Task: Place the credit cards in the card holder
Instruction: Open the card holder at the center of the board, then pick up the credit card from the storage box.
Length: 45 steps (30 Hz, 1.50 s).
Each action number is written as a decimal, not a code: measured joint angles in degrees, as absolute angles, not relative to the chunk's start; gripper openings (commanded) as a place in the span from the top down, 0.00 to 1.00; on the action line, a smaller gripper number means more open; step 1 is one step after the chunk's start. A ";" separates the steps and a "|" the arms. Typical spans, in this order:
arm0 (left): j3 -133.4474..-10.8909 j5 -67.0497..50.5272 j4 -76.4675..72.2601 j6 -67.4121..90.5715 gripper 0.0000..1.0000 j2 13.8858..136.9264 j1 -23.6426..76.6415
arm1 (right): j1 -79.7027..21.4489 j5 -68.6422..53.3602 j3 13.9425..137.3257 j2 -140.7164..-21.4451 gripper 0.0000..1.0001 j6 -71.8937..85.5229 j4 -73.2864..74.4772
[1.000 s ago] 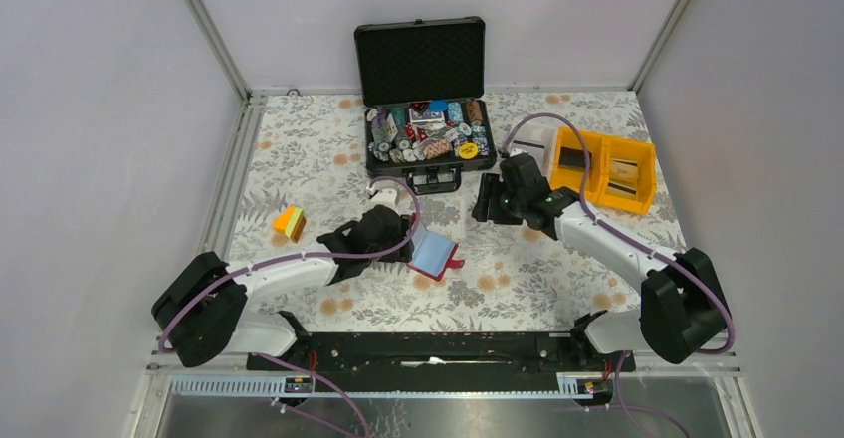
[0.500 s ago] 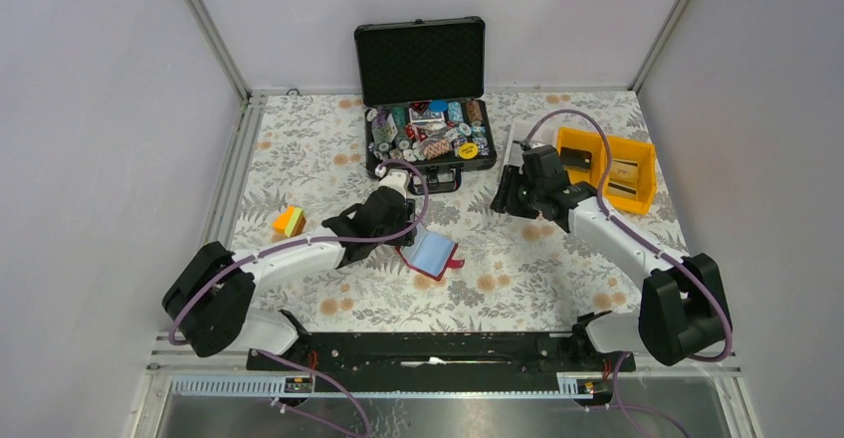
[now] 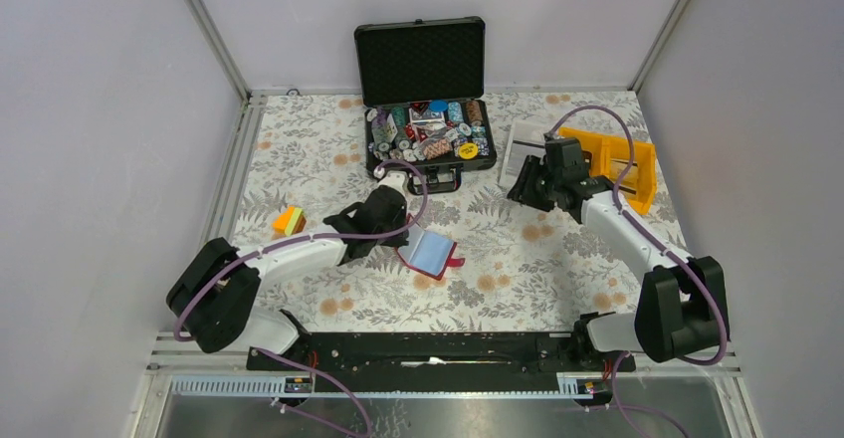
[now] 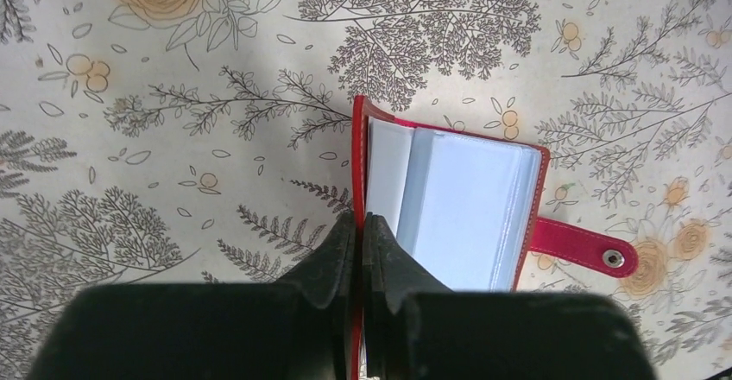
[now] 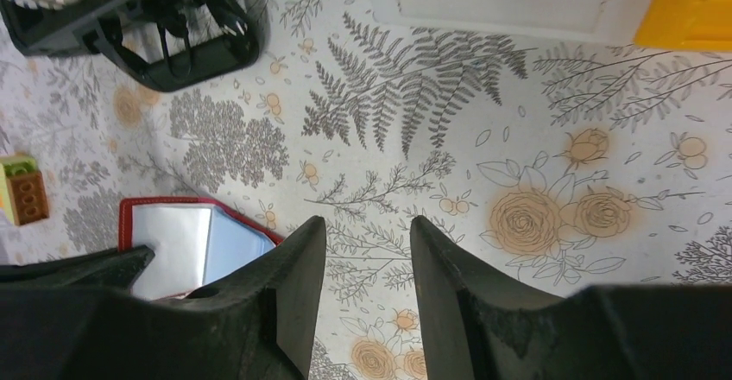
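The card holder (image 3: 430, 251) lies open on the flowered table, a red wallet with a snap tab (image 4: 580, 247) on its right. Its inside shows white and pale blue flat faces (image 4: 457, 207); whether these are credit cards or sleeves I cannot tell. My left gripper (image 3: 405, 233) is shut on the holder's red left cover edge, which runs between the fingertips (image 4: 358, 224). My right gripper (image 3: 525, 186) hangs open over bare tablecloth, right of the holder (image 5: 186, 242), with nothing between its fingers (image 5: 367, 229). No loose credit cards show clearly.
An open black case (image 3: 428, 139) of poker chips stands at the back centre, its handle (image 5: 190, 39) toward me. A white tray (image 3: 523, 142) and yellow bins (image 3: 617, 164) sit at the back right. A small orange and green block (image 3: 289, 221) lies to the left.
My left gripper has shut on the card holder's left cover edge. The right arm has swung up and right toward the white tray and bins, its jaws narrowing slightly.
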State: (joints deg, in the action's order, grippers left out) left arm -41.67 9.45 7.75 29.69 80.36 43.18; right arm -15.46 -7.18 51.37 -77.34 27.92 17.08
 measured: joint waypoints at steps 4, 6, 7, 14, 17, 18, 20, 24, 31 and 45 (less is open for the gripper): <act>-40.27 9.54 7.42 33.61 1.00 79.05 43.05 | -13.21 -7.07 52.45 -77.34 0.50 29.50 17.15; -37.95 9.65 7.14 36.69 1.00 77.01 43.05 | -12.03 -6.98 53.04 -77.34 0.48 30.52 17.17; -36.93 9.74 7.07 38.04 1.00 76.05 43.05 | -11.40 -6.94 53.28 -77.34 0.47 31.05 17.15; -30.59 12.43 7.20 47.70 1.00 68.01 43.05 | -3.55 -6.79 54.15 -77.87 0.39 35.35 15.62; -29.21 14.92 7.25 50.50 1.00 65.08 43.05 | -0.80 -5.91 54.17 -78.56 0.38 37.30 14.50; -28.69 15.77 7.18 51.35 1.00 64.18 43.05 | 0.27 -5.06 54.19 -78.83 0.37 38.04 14.15; -27.79 16.99 7.20 52.84 1.00 62.85 43.05 | 1.72 -3.81 54.19 -79.05 0.36 39.35 13.72; -26.57 18.61 7.22 54.78 1.00 61.54 43.05 | 5.96 -1.83 54.19 -79.09 0.38 42.52 11.66; -25.58 19.68 5.61 57.54 1.00 61.56 42.76 | 10.59 1.08 53.21 -81.01 0.49 49.54 4.01; -23.77 19.79 3.16 59.51 1.00 61.54 42.65 | 6.94 10.59 53.76 -93.76 0.46 62.98 -3.05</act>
